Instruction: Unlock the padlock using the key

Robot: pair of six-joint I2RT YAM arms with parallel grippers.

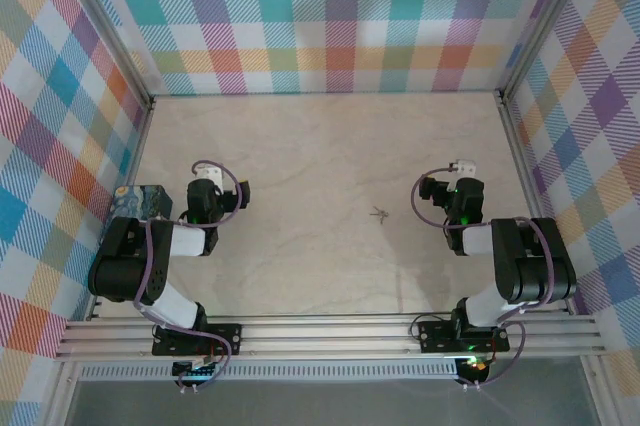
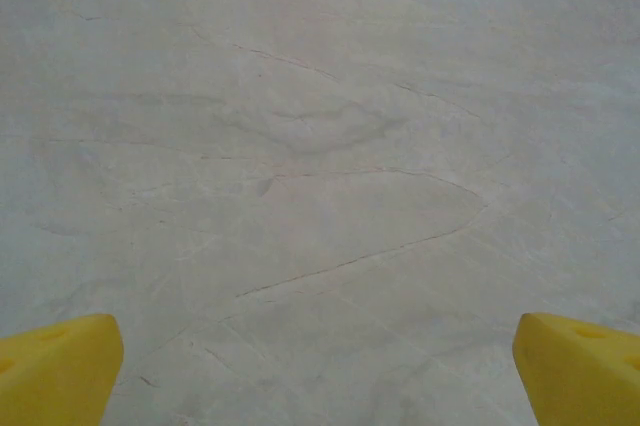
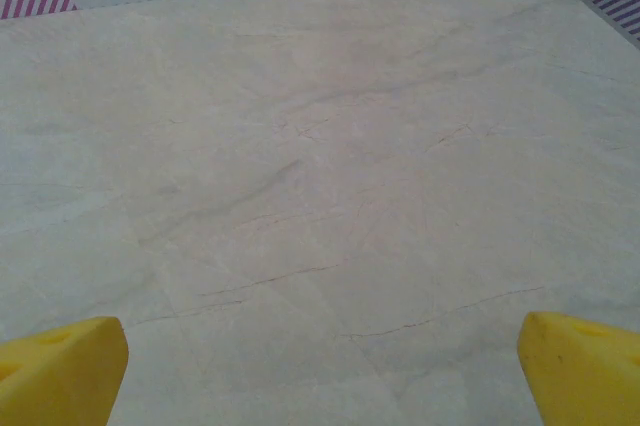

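Trouble here starts with size: the key [image 1: 379, 213] is a thin grey speck lying flat on the pale table [image 1: 300, 146]. It sits right of centre, near the right gripper [image 3: 320, 376] and well apart from the left gripper [image 2: 320, 376]. From above it is too small to tell whether the padlock lies tangled with it or somewhere else. Both grippers hang over bare table with jaws spread wide, yellow fingertips [image 3: 60, 366] far apart, nothing between them. So the risks, as I judge them: a thing that thin on a smooth top may skid away or get pinned flat when the fingers come down. A wide-open jaw closing off-centre could also flick it aside. Grabbing it by the wrong end would leave no blade free to insert. Over on the left, the blue box [image 1: 145, 201] sits just beside the left arm, and a careless swing could knock it.
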